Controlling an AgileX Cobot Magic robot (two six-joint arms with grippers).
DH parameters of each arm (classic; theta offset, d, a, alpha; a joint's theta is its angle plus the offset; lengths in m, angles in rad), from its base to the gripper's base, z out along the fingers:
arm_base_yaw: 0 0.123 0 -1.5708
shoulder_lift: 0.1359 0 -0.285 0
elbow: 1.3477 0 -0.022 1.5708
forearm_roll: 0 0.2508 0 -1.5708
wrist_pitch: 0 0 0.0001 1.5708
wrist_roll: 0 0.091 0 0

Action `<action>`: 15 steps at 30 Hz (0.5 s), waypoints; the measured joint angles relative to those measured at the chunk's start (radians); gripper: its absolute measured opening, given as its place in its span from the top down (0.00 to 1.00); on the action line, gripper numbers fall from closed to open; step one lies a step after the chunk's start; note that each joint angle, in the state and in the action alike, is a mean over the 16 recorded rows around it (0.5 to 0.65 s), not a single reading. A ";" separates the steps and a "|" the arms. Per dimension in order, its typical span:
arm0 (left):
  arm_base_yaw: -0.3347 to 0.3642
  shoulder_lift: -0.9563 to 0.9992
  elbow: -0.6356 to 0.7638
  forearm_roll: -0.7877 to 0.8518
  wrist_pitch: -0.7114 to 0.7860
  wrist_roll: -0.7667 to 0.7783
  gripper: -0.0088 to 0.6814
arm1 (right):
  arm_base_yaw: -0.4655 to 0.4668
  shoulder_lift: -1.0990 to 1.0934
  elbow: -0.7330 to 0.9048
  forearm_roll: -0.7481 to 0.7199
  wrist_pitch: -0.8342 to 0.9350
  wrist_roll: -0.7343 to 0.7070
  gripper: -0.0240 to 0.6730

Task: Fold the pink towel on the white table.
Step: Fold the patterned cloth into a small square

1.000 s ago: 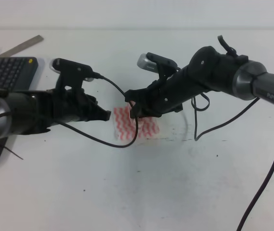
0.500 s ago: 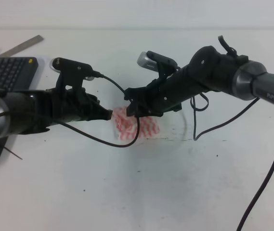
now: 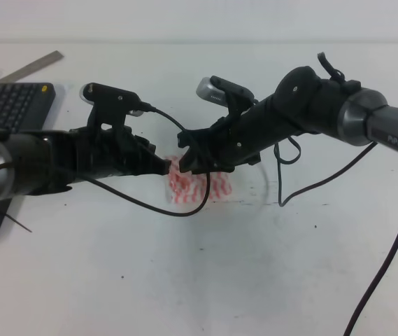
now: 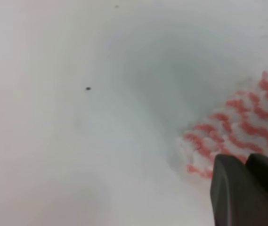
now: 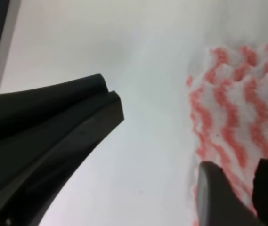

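The pink towel is seen in the exterior high view at the middle of the white counter, lying flat as a small striped patch, its far-left part hidden under the two arms. The left tool is brought in from the left and rests at the towel's left edge; the right tool is brought in from the right and sits over the towel's far-left corner, just beside the left tool. A black cable is draped across the near edge of the towel. A dark keyboard is noted at the far left, with a metal ruler beyond it.

Left wrist view: the towel is seen at the right, its corner lying on the counter. The left tool is seen at the lower right as two dark fingers pressed together, set at the towel's near edge; whether cloth is pinched between them cannot be told. A small dark speck is noted on the counter.

Right wrist view: the towel is seen at the right, slightly rumpled. The right tool is seen at the lower right, two dark fingers with a narrow gap and cloth showing between them; a firm pinch cannot be confirmed. The other arm fills the left.
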 joint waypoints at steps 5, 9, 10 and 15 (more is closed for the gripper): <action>0.000 0.000 0.000 0.000 0.022 -0.005 0.93 | 0.000 0.008 0.000 0.010 0.025 -0.007 0.72; 0.000 0.000 0.000 0.000 0.026 -0.008 0.93 | 0.000 0.018 0.000 0.016 0.042 -0.010 0.74; 0.000 0.000 0.000 0.000 0.026 -0.009 0.93 | 0.000 0.020 0.000 0.019 0.045 -0.011 0.74; 0.002 0.000 0.000 0.000 0.025 -0.009 0.93 | 0.000 0.032 -0.004 0.037 0.066 -0.020 0.76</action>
